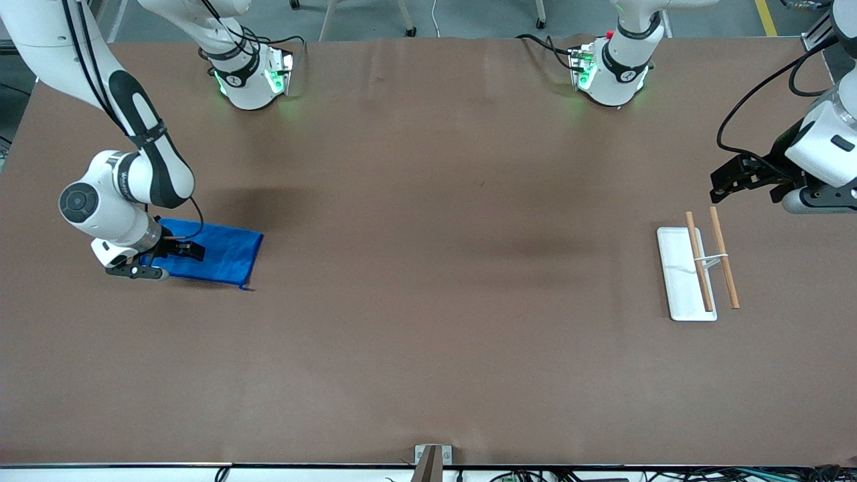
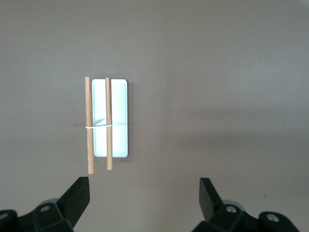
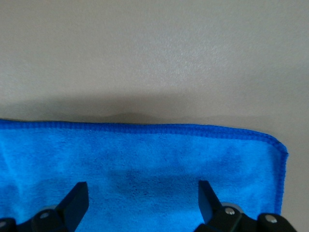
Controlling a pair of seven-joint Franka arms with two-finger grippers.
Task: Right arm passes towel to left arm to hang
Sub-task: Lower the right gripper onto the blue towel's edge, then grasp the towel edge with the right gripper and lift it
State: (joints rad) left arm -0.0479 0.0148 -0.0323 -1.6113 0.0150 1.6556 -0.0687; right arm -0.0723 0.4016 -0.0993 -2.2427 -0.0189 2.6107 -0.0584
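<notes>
The bright blue towel (image 1: 221, 253) lies flat on the brown table at the right arm's end; a small loop tag sticks out at its corner nearest the front camera. My right gripper (image 1: 184, 250) hangs low over the towel, open, its two dark fingers spread wide above the cloth (image 3: 145, 179) with nothing between them. My left gripper (image 1: 736, 179) waits open in the air at the left arm's end, over bare table beside the rack. In the left wrist view its fingertips (image 2: 79, 191) frame empty table.
A white rectangular base (image 1: 676, 268) with two wooden rods (image 1: 724, 266) joined by a white band stands at the left arm's end. It also shows in the left wrist view as rods (image 2: 89, 124) across a white base (image 2: 118, 145). A small bracket (image 1: 432, 458) sits at the table's front edge.
</notes>
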